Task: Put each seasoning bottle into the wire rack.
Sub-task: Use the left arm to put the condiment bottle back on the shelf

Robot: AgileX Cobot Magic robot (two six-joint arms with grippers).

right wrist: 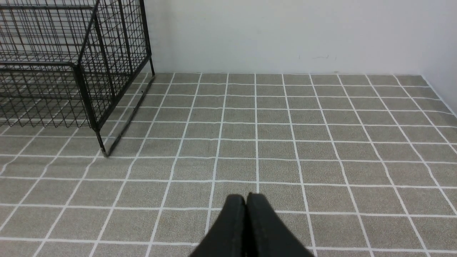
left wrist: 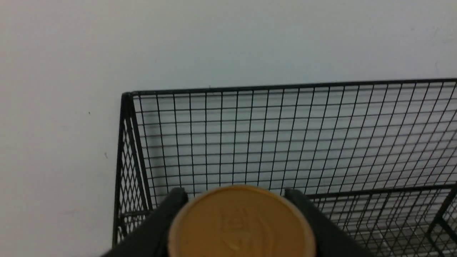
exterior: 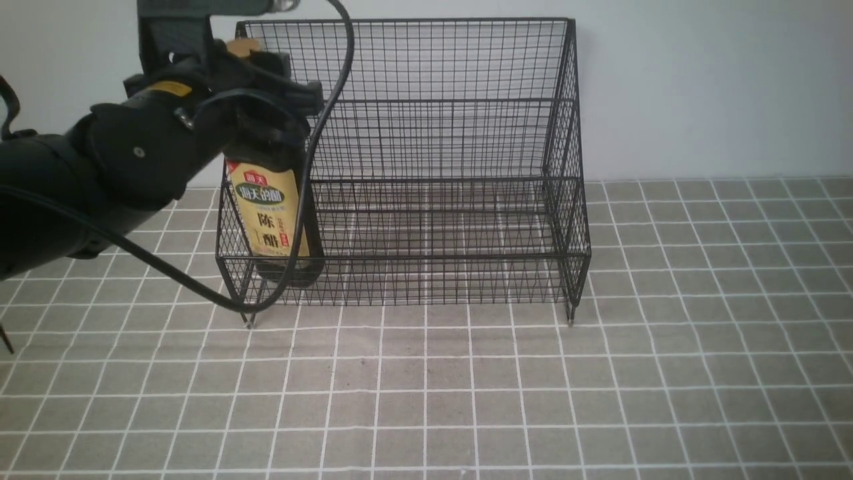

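Observation:
The seasoning bottle (exterior: 273, 220), dark liquid with a tan label and green band, stands upright inside the left end of the black wire rack (exterior: 433, 133), on its front low tier. My left gripper (exterior: 266, 100) is shut on the seasoning bottle's neck from the front. In the left wrist view the gold cap (left wrist: 241, 223) sits between the two black fingers (left wrist: 171, 210), with the rack's back wall (left wrist: 285, 135) behind. My right gripper (right wrist: 246, 200) is shut and empty, above the tiled surface to the right of the rack (right wrist: 71, 64). It is out of the front view.
The rack stands against a white wall (exterior: 700, 87) on a grey tiled mat (exterior: 466, 387). A black cable (exterior: 200, 293) hangs from my left arm down past the rack's front left foot. A wall corner (right wrist: 439, 53) shows at the far right.

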